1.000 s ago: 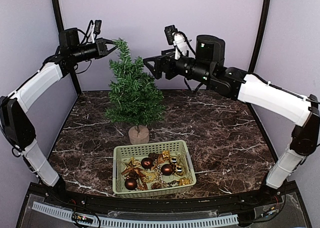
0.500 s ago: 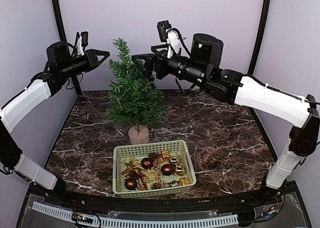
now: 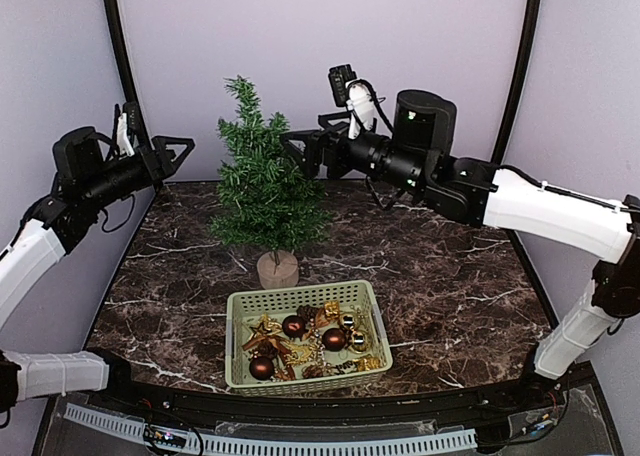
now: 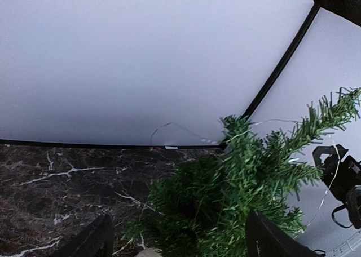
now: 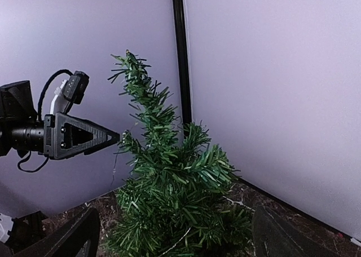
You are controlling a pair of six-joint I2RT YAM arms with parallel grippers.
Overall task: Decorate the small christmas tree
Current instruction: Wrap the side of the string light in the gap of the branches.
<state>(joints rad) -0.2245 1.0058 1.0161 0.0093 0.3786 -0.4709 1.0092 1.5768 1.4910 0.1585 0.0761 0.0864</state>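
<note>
I flank the small christmas tree (image 3: 265, 191) with the left gripper (image 3: 185, 151) at ten o'clock and the right gripper (image 3: 293, 148) at one o'clock, both sets of fingers spread wide and empty.

Top cam: trunk (image 3: 276, 249) mostly buried under the branches of the tree (image 3: 265, 191). Right gripper (image 3: 294, 152) tips are dark against the needles, can't tell if they touch. Left arm (image 3: 28, 258) runs off the left edge. Gold bits (image 3: 300, 356) in basket (image 3: 300, 294) too small and tangled to tell apart.
Left wrist cam: own fingers (image 4: 97, 241) only tips at the bottom edge. Tree cut off below, stump (image 4: 148, 253) a sliver. Thin silvery strand (image 4: 180, 127) too fine to identify.
Right wrist cam: trunk out of frame. Left gripper (image 5: 116, 137) side-on, far finger hidden.
</note>
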